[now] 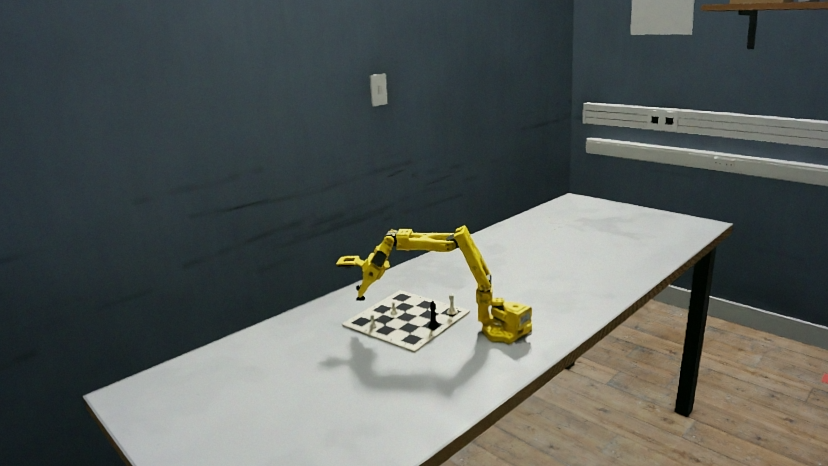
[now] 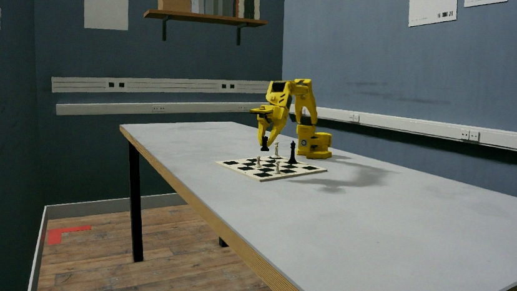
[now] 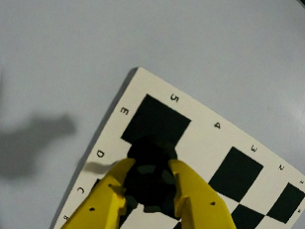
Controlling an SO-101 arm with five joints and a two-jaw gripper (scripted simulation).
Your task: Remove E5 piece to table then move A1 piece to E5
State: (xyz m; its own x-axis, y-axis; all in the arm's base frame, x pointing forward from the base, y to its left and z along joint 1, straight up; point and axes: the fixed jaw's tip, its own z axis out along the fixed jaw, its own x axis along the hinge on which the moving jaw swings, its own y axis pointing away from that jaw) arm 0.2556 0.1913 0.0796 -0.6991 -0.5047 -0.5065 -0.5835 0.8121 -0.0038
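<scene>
Black against the hand's yellow fingers, a short chess piece [image 2: 265, 143] [image 3: 151, 189] is gripped by the hand [image 1: 360, 291] [image 2: 265, 140] [image 3: 152, 170], whose fingers close on it from either side. The piece hangs clear of the chessboard [image 1: 414, 348] [image 2: 260, 180] [image 3: 141, 75], so the one I'd take for E5's is up in the air rather than on the worktop [image 1: 260, 399] [image 2: 343, 223] [image 3: 59, 44]. From close above, the dark corner square marked E and 5 shows at least mostly bare.

Below, four pieces stand upright on the board. Two are small and white: one [image 1: 372, 323] [image 2: 277, 167] near the E5 corner, the other [image 1: 394, 309] [image 2: 258, 162] farther along. A tall black piece [image 1: 432, 316] [image 2: 292, 153] stands closer to the arm's base [image 1: 524, 321] [image 2: 327, 154]. Also on that side is a taller white piece [image 1: 451, 305] [image 2: 276, 150], at the corner opposite E5, which makes it the piece on A1.

Yellow all over, the arm [image 1: 425, 241] [image 2: 306, 97] arches above the board and throws a soft shadow across the worktop. Beyond it rise dark blue walls [image 1: 231, 115] [image 2: 361, 54].
</scene>
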